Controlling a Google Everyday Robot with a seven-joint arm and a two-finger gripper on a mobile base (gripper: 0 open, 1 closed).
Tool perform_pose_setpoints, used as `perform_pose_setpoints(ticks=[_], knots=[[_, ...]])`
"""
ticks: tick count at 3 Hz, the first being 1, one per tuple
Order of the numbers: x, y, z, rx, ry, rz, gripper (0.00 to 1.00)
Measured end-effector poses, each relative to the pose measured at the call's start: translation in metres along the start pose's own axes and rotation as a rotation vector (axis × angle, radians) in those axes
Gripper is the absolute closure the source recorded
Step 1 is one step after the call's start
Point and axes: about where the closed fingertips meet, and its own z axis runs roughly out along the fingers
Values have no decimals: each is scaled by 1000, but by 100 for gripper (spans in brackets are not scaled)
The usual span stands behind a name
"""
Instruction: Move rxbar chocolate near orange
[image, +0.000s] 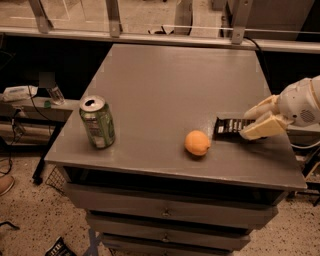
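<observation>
The rxbar chocolate (228, 127), a flat black bar with small white lettering, sits low over the grey table (165, 85) at the right, its left end just right of the orange. The orange (197, 143), small and round, lies near the table's front edge, a short gap from the bar. My gripper (257, 121) reaches in from the right edge, its cream fingers (260, 129) closed on the bar's right end. The bar's right part is hidden by the fingers.
A green soda can (97, 122) stands upright at the front left of the table. Drawers sit below the table front. A metal railing (150, 25) runs behind the table, and a shelf with clutter (30, 95) is at the left.
</observation>
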Motion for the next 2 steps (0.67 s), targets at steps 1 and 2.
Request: perform_pose_setpoints(ticks=[1, 2], knots=[[1, 12, 14, -48, 12, -31, 100], [2, 19, 21, -77, 20, -51, 100]])
